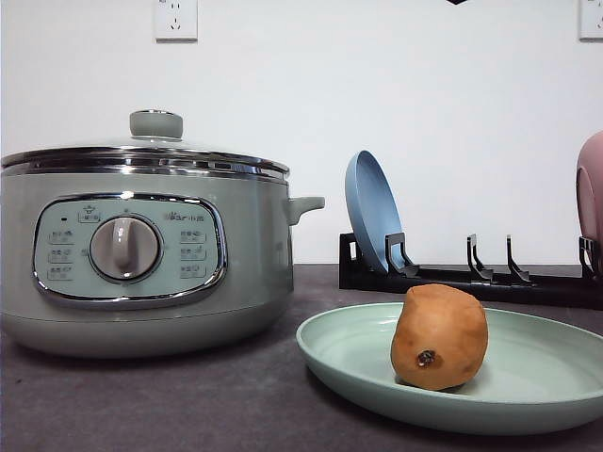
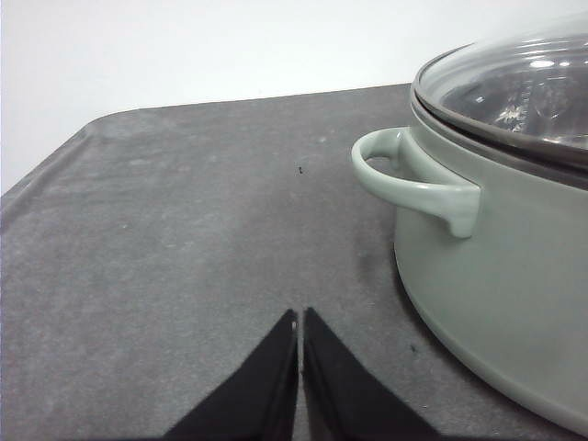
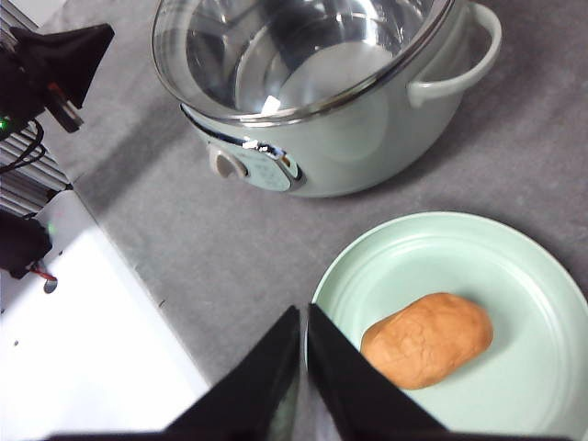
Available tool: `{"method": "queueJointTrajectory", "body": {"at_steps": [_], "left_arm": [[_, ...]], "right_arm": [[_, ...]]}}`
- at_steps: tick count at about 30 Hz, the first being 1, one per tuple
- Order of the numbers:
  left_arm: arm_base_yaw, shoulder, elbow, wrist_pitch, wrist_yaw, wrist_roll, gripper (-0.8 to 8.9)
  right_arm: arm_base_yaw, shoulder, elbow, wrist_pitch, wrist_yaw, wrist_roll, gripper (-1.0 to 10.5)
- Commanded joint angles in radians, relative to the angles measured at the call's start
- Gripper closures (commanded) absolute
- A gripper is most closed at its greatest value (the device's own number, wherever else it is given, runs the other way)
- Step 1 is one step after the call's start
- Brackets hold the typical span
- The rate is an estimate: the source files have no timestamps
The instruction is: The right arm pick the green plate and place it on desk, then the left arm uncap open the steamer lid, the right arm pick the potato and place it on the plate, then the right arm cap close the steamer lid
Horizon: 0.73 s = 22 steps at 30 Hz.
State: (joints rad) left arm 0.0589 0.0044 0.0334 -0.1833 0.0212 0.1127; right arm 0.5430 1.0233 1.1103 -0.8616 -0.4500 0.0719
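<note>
The steamer lid (image 1: 151,151) sits closed on the steamer (image 1: 141,254), its pale green knob upright on top, so the closing step appears done. The right pincer (image 3: 301,317) hangs above the worktop (image 1: 188,395) with its jaws clenched together on nothing, just beside the near rim of the green plate (image 3: 459,266); judging by that height and the empty jaws, it has let go and is clear of the pot. The potato (image 3: 427,338) lies on its side inside the plate, off centre towards the pincer's side, resting on the flat of the plate where the raised rim would stop it rolling off. In the front view the plate lies flat on the worktop, near the steamer's handle but apart from it.

The left pincer (image 2: 300,317) is also clenched and empty, low over bare worktop beside the steamer's side handle (image 2: 413,179), out of the way as a waiting arm would be.

Behind the plate a black dish rack (image 1: 471,278) holds a blue plate (image 1: 372,212) on edge, with a pink plate (image 1: 592,188) at the far end. Nothing stands between either pincer and the steamer. All four steps look complete.
</note>
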Motion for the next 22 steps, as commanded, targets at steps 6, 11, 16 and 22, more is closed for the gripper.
{"method": "queueJointTrajectory", "body": {"at_steps": [6,11,16,22], "left_arm": [[0.003,-0.002,-0.019,-0.006,-0.004,-0.01,8.05],[0.003,-0.002,-0.019,-0.006,-0.004,-0.01,8.05],[0.003,-0.002,-0.019,-0.006,-0.004,-0.01,8.05],[0.003,-0.001,-0.019,-0.007,-0.004,-0.01,8.05]], "right_arm": [[0.006,0.006,0.017,0.011,-0.002,-0.006,9.4],[0.006,0.006,0.017,0.012,-0.002,-0.006,9.4],[0.007,0.006,0.017,0.013,-0.003,-0.006,9.4],[-0.081,-0.047,0.013,0.073,0.055,-0.079,9.4]]}}
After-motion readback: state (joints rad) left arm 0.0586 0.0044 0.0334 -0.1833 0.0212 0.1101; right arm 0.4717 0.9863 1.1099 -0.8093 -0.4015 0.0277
